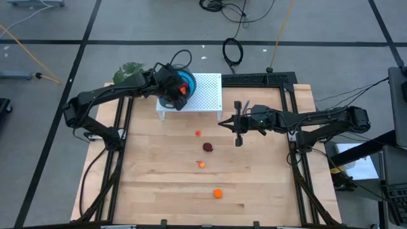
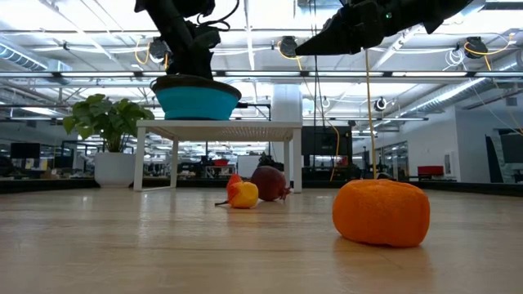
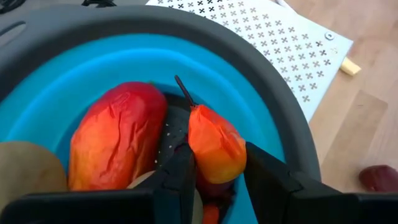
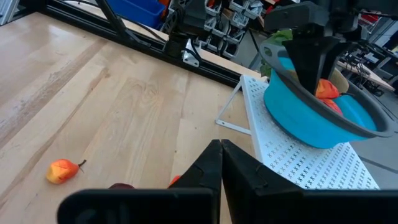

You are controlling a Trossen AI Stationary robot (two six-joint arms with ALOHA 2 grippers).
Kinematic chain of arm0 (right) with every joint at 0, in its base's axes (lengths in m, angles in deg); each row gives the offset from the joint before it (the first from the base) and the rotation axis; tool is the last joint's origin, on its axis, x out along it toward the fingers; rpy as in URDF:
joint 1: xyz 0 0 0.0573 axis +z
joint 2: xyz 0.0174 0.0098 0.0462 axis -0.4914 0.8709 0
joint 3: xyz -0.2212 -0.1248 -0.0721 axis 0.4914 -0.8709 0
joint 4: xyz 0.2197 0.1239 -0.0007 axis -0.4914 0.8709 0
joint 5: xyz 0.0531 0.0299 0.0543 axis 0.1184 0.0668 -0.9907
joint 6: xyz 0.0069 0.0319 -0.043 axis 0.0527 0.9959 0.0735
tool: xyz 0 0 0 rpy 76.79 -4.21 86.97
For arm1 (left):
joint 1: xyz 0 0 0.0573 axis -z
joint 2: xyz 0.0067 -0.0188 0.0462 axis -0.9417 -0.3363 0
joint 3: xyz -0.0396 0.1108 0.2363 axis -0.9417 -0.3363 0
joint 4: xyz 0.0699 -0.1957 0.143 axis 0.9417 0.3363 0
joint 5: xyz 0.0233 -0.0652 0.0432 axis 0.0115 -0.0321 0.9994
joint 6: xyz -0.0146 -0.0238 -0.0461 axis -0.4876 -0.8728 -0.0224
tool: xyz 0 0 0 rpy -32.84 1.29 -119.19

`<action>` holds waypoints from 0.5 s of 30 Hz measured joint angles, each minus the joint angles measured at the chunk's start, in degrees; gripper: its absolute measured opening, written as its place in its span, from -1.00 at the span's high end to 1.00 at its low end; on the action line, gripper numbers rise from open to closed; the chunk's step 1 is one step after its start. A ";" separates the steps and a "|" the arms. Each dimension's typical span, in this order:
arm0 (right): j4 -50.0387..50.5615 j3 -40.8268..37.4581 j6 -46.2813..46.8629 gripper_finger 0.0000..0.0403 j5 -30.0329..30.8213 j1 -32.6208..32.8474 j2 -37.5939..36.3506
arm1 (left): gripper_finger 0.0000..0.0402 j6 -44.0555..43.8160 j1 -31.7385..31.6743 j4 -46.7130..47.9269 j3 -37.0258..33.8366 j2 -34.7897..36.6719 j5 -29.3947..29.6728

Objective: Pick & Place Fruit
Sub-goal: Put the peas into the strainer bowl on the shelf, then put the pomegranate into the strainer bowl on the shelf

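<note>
The left gripper (image 3: 214, 180) holds a small orange-red fruit (image 3: 214, 144) between its fingers inside the blue bowl (image 3: 261, 118). The right gripper (image 1: 237, 124), fingers shut and empty, hovers above the desk (image 1: 159, 184).

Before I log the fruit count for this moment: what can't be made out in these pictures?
- Bowl contents, high view: the left gripper, shut on an orange-red fruit, covers them.
- Low view: the bowl's wall hides everything inside.
- Left wrist view: the olive-brown piece is cut off at the edge; whatever lies under the large red-orange fruit is hidden.
- Small red bit, high view: too small to identify.
- Right wrist view: the shut right gripper hides the fruit behind it.
</note>
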 joint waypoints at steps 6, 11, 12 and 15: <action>0.00 0.00 -0.01 1.00 0.00 0.00 0.00 | 0.36 0.07 0.00 -0.04 0.00 0.00 -2.38; -0.02 0.00 0.00 1.00 -0.02 0.02 0.00 | 0.15 0.01 0.00 -0.05 0.00 0.00 -2.38; -0.09 0.00 0.35 1.00 -0.07 0.02 0.00 | 0.11 0.13 0.00 -0.07 0.00 0.00 -2.38; -1.19 0.02 4.34 1.00 -0.13 0.02 0.00 | 0.01 0.11 0.00 0.56 0.40 0.00 -2.38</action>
